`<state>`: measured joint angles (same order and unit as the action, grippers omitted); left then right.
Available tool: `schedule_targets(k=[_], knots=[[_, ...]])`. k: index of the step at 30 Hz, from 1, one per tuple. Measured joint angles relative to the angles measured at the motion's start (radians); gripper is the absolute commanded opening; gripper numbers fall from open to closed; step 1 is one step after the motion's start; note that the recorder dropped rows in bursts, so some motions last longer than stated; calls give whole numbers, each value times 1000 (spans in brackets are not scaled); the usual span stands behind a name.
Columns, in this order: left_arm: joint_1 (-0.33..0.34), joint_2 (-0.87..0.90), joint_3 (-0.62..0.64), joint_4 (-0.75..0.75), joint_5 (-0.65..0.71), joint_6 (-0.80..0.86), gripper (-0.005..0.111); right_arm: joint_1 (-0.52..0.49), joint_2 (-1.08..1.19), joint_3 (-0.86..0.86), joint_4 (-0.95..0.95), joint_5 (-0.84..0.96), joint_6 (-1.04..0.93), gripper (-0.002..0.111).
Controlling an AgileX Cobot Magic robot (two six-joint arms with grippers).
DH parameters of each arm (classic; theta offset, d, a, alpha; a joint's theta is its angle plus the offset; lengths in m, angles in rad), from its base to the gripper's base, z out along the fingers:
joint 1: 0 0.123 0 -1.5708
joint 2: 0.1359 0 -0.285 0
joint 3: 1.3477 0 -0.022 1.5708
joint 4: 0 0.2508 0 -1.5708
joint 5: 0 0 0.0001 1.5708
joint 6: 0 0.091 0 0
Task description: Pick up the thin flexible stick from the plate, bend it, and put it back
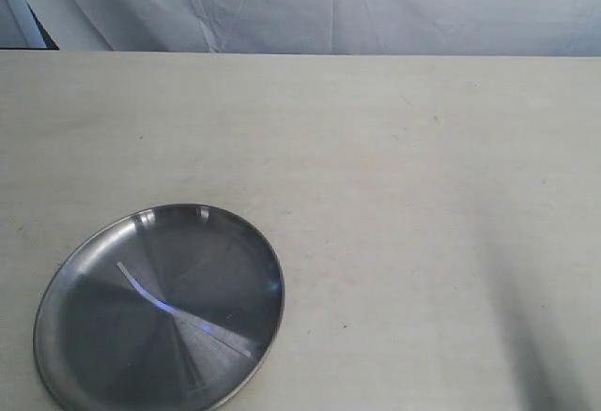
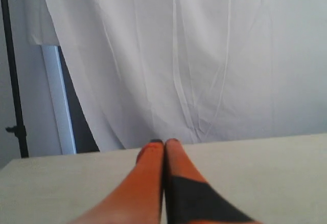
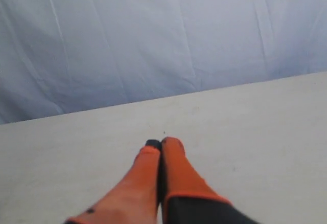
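Thin flexible stick first: one only, lying inside the plate, unheld. Then by size. One pale table, filling most of the exterior view. One white cloth backdrop behind its far edge, creased and hanging. One plate, round, shiny steel, resting flat on the table at the lower left of the exterior view, slightly cut by the bottom edge of that view. Two orange-fingered claws: left gripper and right gripper, each over the table, each fully closed, tip against tip, grasping nothing. Smallest, that single stick: whitish, slightly curved, running slantwise across the plate's middle, from upper left toward the lower right rim.
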<state>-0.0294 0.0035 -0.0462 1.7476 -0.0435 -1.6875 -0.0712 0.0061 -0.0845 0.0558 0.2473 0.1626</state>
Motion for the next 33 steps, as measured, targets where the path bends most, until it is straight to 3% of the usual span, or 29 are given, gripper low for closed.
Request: schedule_targets(k=[7, 33], knots=[[0, 0, 42, 0, -6, 0, 0, 88, -2, 79, 103, -6, -6, 0], [0, 0, 43, 1, -50, 2, 0, 92, -2, 80, 141, 64, -6, 0]])
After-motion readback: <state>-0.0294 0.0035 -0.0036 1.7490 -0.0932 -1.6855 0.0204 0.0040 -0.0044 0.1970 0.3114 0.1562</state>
